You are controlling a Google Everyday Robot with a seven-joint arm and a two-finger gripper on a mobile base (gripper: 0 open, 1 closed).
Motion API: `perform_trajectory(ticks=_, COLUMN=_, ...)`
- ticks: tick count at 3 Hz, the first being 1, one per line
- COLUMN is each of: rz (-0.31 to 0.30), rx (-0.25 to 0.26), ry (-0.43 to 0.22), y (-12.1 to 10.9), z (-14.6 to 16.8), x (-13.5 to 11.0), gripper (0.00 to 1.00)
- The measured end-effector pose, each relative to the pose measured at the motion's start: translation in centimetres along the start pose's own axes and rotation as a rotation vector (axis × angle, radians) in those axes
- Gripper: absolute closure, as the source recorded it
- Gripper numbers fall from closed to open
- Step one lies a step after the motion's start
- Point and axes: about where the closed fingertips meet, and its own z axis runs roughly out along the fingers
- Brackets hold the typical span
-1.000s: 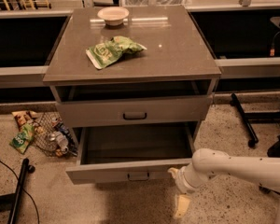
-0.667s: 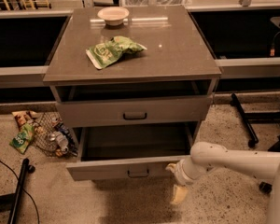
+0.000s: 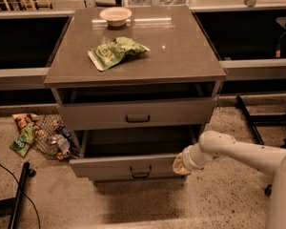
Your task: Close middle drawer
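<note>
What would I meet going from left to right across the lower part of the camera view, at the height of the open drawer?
Heap of colourful snack packets on the floor → pulled-out, wide grey middle drawer with a small dark bar handle → gripper, at the right end of that drawer's front → white robot arm.

Smooth white plastic-looking arm shell [image 3: 238, 152], dull yellowish gripper [image 3: 180, 164] at the right end of the matt grey middle drawer [image 3: 109, 166], dark bar handle [image 3: 140, 169] left of it, faintly glossy brown cabinet top [image 3: 181, 56] above, crinkly shiny green bag [image 3: 115, 52], rough speckled floor [image 3: 219, 199] below
</note>
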Motion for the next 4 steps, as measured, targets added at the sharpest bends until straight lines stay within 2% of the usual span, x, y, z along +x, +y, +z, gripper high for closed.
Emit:
perform_trajectory(ticks=1, rz=0.001, rx=0.032, ry=-0.009, y=-2.1, z=-0.2, x=0.5, gripper=0.57)
perform_trajectory(ticks=3, rz=0.023, rx=0.020, ry=-0.037, y=-4.1, z=0.6, x=1.9, gripper=0.10)
perform_trajectory(ticks=4, rz=0.015, rx=0.016, ry=-0.049, y=-3.6, z=0.2, x=1.9, gripper=0.00)
